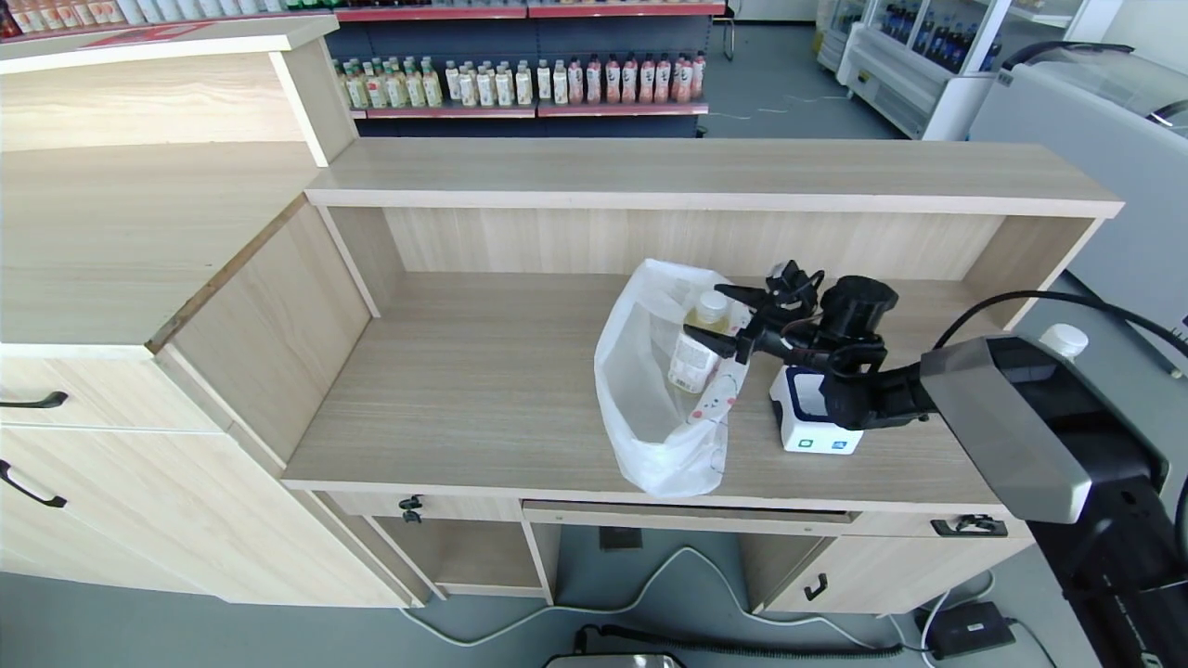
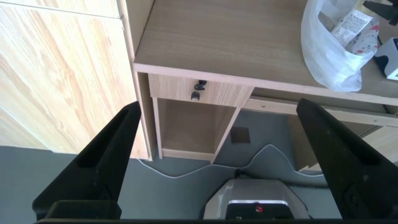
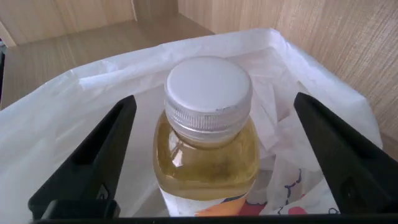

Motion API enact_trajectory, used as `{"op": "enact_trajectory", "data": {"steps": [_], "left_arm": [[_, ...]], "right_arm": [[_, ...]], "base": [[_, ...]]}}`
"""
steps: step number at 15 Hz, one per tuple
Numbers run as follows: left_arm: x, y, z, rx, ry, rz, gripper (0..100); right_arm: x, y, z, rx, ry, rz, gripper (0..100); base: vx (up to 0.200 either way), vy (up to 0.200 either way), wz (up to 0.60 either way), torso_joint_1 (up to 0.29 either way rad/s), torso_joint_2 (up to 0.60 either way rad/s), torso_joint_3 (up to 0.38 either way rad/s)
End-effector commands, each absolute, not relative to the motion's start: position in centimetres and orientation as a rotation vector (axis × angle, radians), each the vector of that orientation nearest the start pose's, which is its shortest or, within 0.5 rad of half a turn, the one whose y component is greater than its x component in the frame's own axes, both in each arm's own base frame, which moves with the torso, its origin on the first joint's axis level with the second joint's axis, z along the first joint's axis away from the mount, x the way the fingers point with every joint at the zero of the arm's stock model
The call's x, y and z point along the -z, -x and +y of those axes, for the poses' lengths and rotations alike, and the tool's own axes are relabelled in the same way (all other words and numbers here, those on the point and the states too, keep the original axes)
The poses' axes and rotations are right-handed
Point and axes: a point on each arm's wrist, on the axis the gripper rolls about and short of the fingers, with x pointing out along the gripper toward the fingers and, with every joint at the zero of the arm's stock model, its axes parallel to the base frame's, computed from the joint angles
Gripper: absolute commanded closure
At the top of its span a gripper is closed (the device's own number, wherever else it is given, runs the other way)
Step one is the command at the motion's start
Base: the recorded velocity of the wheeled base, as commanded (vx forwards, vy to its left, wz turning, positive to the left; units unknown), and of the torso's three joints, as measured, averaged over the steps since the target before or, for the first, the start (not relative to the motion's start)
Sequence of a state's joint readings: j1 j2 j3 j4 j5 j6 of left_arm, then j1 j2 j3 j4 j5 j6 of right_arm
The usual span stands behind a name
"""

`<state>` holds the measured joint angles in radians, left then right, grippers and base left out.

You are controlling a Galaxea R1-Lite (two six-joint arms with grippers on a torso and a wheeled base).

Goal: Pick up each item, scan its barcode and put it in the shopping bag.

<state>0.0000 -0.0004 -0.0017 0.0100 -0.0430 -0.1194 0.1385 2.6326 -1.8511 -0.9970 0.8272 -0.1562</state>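
We log the shopping bag standing on the desk, white plastic, its mouth gaping toward the right arm. Contents: one bottle with a white screw cap, yellowish liquid and a printed label, roughly upright with the cap at the bag's mouth. We can make out no other item inside.

Right end effector is at the bag's mouth, released. In the right wrist view its fingers are spread wide on either side of the bottle, clear of the cap and neck, with the bag's film around and behind the bottle.

Scanner – a small white box – sits on the desk just beside the bag, under the right arm.

Left end effector is raised high in front of the desk, over the floor, fingers apart and holding nothing, well apart from the bag.
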Motion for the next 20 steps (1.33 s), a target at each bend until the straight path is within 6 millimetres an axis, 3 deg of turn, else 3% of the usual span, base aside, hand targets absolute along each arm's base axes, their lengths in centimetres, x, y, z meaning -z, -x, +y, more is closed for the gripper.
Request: {"op": "enact_trajectory", "data": {"steps": [1,2,3,5,6,7,9,10,13,16,19,20], "left_arm": [[-7.5,2.3,-0.1,0.042,0.12,0.01,0],[-7.5,2.3,-0.1,0.042,0.12,0.012,0],[-7.5,2.3,-0.1,0.042,0.12,0.01,0],[-7.5,2.3,-0.1,0.044,0.12,0.012,0],[-7.5,2.3,-0.1,0.042,0.12,0.01,0],[-7.5,2.3,-0.1,0.042,0.12,0.01,0],[-7.5,2.3,-0.1,0.042,0.12,0.01,0],[-7.5,2.3,-0.1,0.042,0.12,0.01,0],[-7.5,2.3,-0.1,0.042,0.12,0.01,0],[-7.5,2.3,-0.1,0.042,0.12,0.01,0],[-7.5,2.3,-0.1,0.042,0.12,0.01,0],[-7.5,2.3,-0.1,0.042,0.12,0.01,0]], "right_arm": [[-16.6,-48.8,5.4,-0.878,0.243,-0.322,0],[-18.2,-46.9,4.0,-0.851,0.24,-0.302,0],[-20.3,-43.4,2.0,-0.81,0.232,-0.268,0],[-21.9,-37.2,-1.3,-0.727,0.254,-0.219,0],[-21.8,-35.2,-2.2,-0.695,0.281,-0.201,0],[-20.1,-30.8,-4.6,-0.608,0.376,-0.133,0],[-17.8,-25.7,-7.2,-0.473,0.507,-0.055,0],[-17.3,-24.1,-7.9,-0.413,0.543,-0.027,0],[-18.1,-21.5,-9.3,-0.093,0.636,0.044,0],[-18.0,-19.8,-9.6,0.12,0.579,0.217,0],[-16.7,-19.7,-12.2,0.209,0.511,0.29,0],[-15.4,-20.7,-13.5,0.228,0.486,0.313,0]], "base": [[0.0,0.0,0.0,0.0,0.0,0.0],[0.0,0.0,0.0,0.0,0.0,0.0],[0.0,0.0,0.0,0.0,0.0,0.0],[0.0,0.0,0.0,0.0,0.0,0.0],[0.0,0.0,0.0,0.0,0.0,0.0],[0.0,0.0,0.0,0.0,0.0,0.0],[0.0,0.0,0.0,0.0,0.0,0.0],[0.0,0.0,0.0,0.0,0.0,0.0],[0.0,0.0,-0.4,-0.029,0.03,0.021],[0.0,0.0,-0.6,-0.172,0.32,0.136],[0.0,0.0,0.0,-0.093,0.17,0.067],[0.0,0.0,0.0,0.0,0.0,0.0]]}}
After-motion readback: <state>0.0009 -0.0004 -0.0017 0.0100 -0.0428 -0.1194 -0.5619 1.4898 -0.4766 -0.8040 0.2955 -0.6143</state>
